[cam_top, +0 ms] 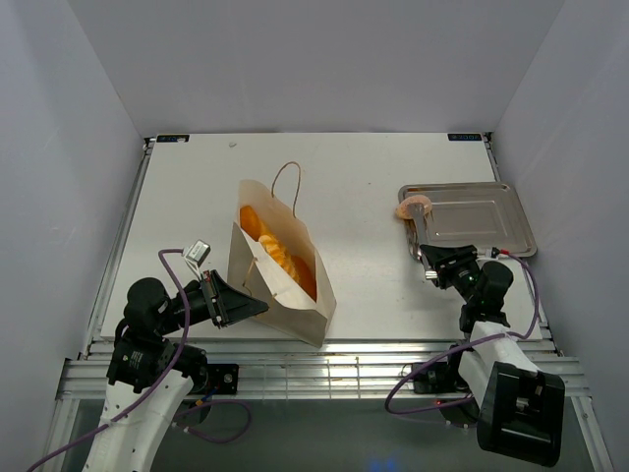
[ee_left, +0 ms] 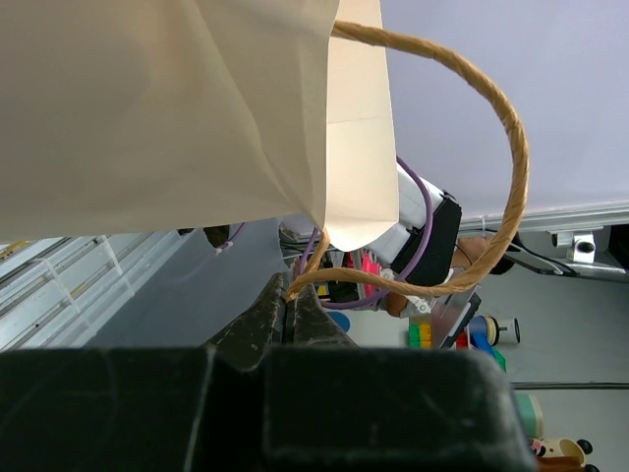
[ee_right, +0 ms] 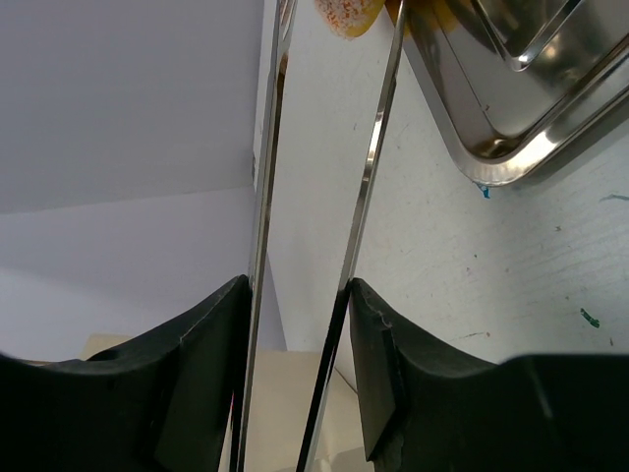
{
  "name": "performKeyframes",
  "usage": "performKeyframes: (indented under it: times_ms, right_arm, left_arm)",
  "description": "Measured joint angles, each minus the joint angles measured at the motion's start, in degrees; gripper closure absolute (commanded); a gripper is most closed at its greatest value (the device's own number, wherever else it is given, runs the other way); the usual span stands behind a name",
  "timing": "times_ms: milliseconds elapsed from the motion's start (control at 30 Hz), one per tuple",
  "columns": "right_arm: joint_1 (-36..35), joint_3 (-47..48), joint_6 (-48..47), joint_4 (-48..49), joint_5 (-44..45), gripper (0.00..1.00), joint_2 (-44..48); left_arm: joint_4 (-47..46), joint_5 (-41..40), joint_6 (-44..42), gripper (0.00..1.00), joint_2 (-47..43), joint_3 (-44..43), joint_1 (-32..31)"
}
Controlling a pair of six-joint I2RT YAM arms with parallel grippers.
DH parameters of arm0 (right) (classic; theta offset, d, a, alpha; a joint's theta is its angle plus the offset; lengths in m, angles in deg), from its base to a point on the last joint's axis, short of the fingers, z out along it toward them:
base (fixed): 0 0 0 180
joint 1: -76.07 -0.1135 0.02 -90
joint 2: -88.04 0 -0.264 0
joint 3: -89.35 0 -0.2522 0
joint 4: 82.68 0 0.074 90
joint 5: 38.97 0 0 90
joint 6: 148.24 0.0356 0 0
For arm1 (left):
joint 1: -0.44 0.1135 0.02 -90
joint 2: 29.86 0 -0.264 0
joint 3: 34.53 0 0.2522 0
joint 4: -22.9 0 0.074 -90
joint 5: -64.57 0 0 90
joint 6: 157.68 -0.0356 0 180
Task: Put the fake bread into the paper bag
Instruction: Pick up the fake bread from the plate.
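Observation:
The tan paper bag (cam_top: 280, 264) stands open mid-table with several golden-orange pastries (cam_top: 267, 246) inside. My left gripper (cam_top: 244, 305) is at its near-left side, shut on the bag's brown cord handle (ee_left: 501, 138), which is pinched between the jaws in the left wrist view (ee_left: 288, 295); the bag's wall (ee_left: 147, 98) fills the top of that view. My right gripper (cam_top: 432, 264) is part open around the long metal tongs (ee_right: 373, 147). The tong tips are open around a pinkish round bun (cam_top: 414, 208) at the tray's left edge; it also shows in the right wrist view (ee_right: 346, 14).
A shallow silver metal tray (cam_top: 482, 218) lies at the right of the table, its corner showing in the right wrist view (ee_right: 511, 128). The bag's far handle loop (cam_top: 287, 182) sticks up behind it. White walls enclose the table on three sides.

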State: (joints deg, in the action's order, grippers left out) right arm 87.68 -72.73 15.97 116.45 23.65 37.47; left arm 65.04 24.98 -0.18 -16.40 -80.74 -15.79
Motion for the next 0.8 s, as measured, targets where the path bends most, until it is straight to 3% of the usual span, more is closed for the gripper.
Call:
performKeyframes:
  times_ms: [800]
  right_arm:
    - [0.00,-1.05,1.25,7.76,0.17,0.50,-7.19]
  left_arm:
    - [0.83,-0.04,0.00,1.00,-0.02,-0.31,0.00]
